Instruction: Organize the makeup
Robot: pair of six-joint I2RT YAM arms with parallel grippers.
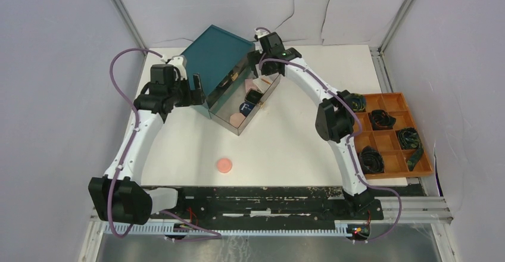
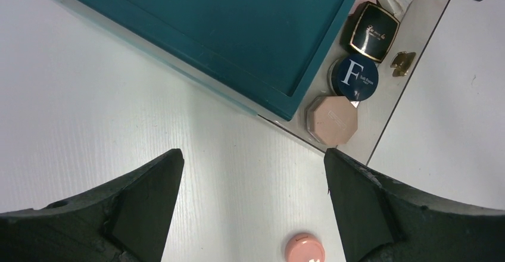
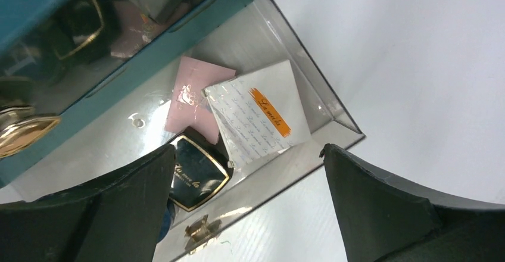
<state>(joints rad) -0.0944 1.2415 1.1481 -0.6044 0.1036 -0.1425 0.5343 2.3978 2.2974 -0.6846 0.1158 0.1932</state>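
A clear drawer [image 1: 257, 108] stands pulled out of the teal box [image 1: 215, 53]. In it lie a black square compact [image 2: 374, 31], a dark-blue "F" tin [image 2: 354, 77], a beige octagonal compact [image 2: 332, 119], a pink square [image 3: 193, 98] and a white pad with an orange label [image 3: 262, 116]. The black compact also shows in the right wrist view [image 3: 196, 175]. A pink round disc [image 1: 224, 165] lies alone on the table; it also shows in the left wrist view [image 2: 304, 249]. My left gripper [image 2: 253, 152] is open and empty beside the box's left side. My right gripper [image 3: 249, 152] is open and empty over the drawer's far end.
An orange compartment tray [image 1: 393, 102] with dark rolled bundles [image 1: 371, 159] sits at the right table edge. A gold latch [image 2: 403, 61] is on the drawer's front wall. Grey walls close in the table at left, right and back.
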